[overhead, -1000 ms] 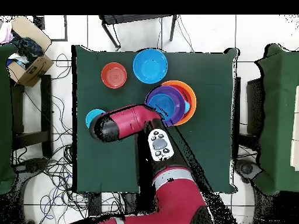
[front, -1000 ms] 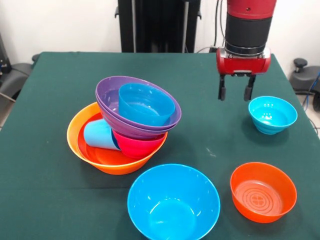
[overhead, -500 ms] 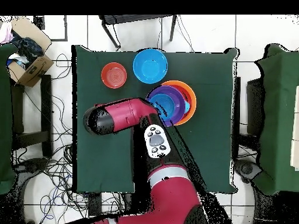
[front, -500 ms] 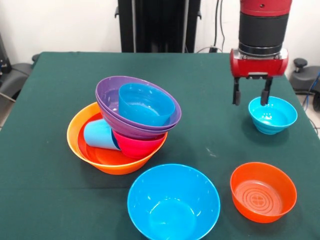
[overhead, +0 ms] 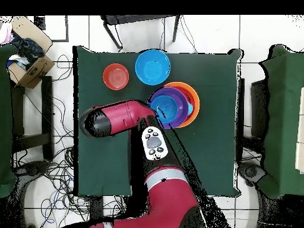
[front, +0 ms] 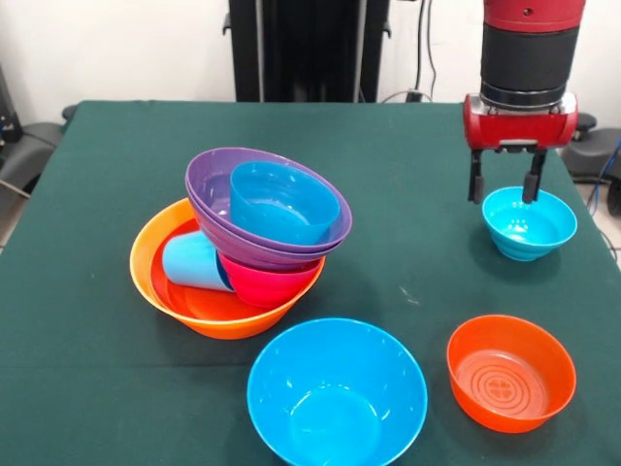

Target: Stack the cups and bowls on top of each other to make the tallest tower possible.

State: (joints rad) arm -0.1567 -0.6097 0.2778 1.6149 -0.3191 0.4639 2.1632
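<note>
The tower (front: 243,252) is a leaning pile: a large orange bowl (front: 155,277) holds a red-orange bowl, a light blue cup (front: 191,262) lying on its side and a magenta bowl (front: 272,284), topped by purple bowls (front: 209,189) with a blue bowl (front: 281,201) inside. My gripper (front: 504,183) is open, its fingers hanging over the far rim of a small cyan bowl (front: 530,223) at the right. In the overhead view the arm (overhead: 116,119) hides that cyan bowl, and the tower (overhead: 178,104) shows beside it.
A big blue bowl (front: 336,393) stands at the table's front centre, and a small orange bowl (front: 510,371) sits at the front right. From above they show as the blue bowl (overhead: 152,66) and the orange bowl (overhead: 116,76). A cardboard box (overhead: 27,50) lies off the table.
My gripper has moved to the right in the front view, from left of the small cyan bowl to over its far rim. The bowls and the tower have not moved.
</note>
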